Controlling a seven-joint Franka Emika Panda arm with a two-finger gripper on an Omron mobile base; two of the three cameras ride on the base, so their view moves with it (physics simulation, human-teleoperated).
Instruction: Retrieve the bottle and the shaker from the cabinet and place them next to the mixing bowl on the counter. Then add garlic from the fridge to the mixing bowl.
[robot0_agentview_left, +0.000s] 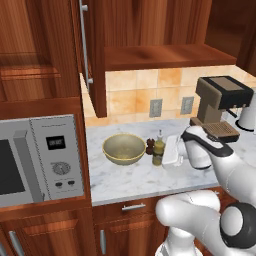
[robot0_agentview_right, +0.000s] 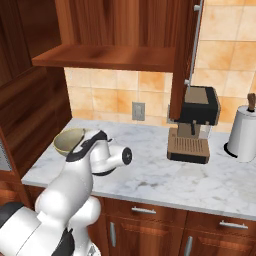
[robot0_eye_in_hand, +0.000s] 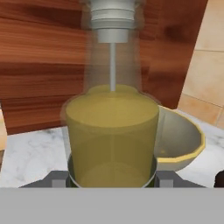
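The bottle (robot0_agentview_left: 158, 149), clear with yellow liquid and a pump top, stands on the marble counter just right of the tan mixing bowl (robot0_agentview_left: 124, 148). My gripper (robot0_agentview_left: 164, 153) reaches it from the right and is shut on its lower body. In the hand view the bottle (robot0_eye_in_hand: 112, 127) sits between my fingertips (robot0_eye_in_hand: 56, 179), with the mixing bowl (robot0_eye_in_hand: 181, 140) behind it to the right. The small dark shaker (robot0_agentview_left: 150, 145) stands between bowl and bottle, touching neither. In the right base view my arm covers the bottle, and the bowl (robot0_agentview_right: 68, 140) peeks out at the left.
A coffee machine (robot0_agentview_left: 218, 107) stands at the back right of the counter (robot0_agentview_left: 130, 182), with a paper towel roll (robot0_agentview_right: 243, 132) beyond it. The upper cabinet door (robot0_agentview_left: 92, 55) hangs open above the bowl. A microwave (robot0_agentview_left: 40, 157) sits to the left.
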